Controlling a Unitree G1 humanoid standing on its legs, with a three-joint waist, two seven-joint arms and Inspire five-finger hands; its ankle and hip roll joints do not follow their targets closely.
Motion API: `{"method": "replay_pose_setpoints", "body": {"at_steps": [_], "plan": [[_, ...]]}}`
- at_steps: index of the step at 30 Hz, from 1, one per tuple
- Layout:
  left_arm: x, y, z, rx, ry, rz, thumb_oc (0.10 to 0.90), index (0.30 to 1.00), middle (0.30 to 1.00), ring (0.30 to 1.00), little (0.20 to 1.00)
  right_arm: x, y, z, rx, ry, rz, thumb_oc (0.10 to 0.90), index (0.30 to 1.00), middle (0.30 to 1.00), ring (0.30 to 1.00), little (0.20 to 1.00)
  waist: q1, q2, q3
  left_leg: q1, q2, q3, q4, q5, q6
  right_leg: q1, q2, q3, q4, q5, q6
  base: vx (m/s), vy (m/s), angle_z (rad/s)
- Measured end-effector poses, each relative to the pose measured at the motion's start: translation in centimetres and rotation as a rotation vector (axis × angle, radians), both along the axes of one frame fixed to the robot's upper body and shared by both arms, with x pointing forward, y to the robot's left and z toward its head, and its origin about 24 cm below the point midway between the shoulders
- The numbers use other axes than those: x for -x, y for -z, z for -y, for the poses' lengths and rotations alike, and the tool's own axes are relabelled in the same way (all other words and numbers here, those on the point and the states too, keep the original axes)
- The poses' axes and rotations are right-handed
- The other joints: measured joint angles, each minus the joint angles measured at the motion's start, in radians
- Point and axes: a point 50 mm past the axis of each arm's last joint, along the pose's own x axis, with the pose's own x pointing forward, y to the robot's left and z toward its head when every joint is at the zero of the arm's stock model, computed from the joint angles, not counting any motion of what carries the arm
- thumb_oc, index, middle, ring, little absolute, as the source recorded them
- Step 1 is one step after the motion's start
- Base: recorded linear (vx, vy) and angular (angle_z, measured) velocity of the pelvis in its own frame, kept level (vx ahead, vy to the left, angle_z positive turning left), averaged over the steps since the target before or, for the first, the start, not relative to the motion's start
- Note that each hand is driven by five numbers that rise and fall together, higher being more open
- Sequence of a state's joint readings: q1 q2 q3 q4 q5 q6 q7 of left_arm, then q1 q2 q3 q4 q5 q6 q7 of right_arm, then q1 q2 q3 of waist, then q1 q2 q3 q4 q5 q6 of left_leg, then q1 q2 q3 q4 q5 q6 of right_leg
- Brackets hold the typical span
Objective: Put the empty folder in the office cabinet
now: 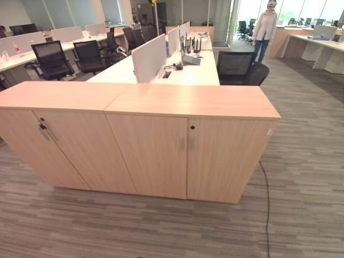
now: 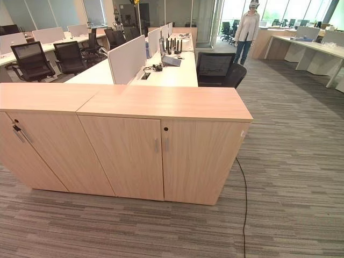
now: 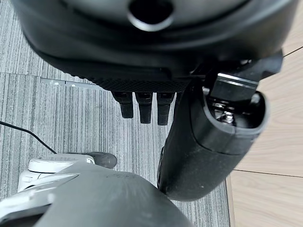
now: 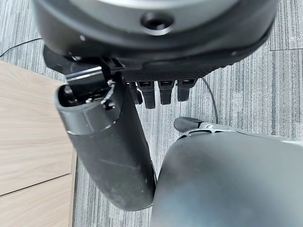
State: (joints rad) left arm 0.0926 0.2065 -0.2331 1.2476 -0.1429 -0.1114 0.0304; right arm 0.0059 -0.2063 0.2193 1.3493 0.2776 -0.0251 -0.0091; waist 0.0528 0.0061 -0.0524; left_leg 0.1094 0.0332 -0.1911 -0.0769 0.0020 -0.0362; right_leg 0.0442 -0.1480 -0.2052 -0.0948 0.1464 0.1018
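Wooden cabinet (image 1: 145,140) stands shut on grey carpet (image 1: 301,161); left hand (image 3: 144,106) and right hand (image 4: 161,92) hang relaxed, empty.

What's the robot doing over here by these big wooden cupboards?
It is standing in front of a low wooden office cabinet with all its doors shut. Nothing is being handled at this moment. The left hand and the right hand both hang down over the grey carpet with straight fingers, holding nothing. No folder can be seen on the cabinet top. Behind it are desks and black chairs, and a person stands far off.
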Motion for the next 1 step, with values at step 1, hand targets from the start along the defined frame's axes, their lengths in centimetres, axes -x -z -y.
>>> {"method": "replay_pose_setpoints", "body": {"at_steps": [1], "plan": [[0.00,0.00,0.00,0.000,0.000,0.000,0.800,0.900,0.900,0.900,0.900,0.00,0.00,0.00,0.000,0.000,0.000,0.800,0.900,0.900,0.900,0.900,0.000,0.000,0.000,0.000,0.000,0.000,0.000,0.000,0.000,0.000,0.000,0.000,0.000,0.000,0.000,0.00,0.000,0.00]]}}
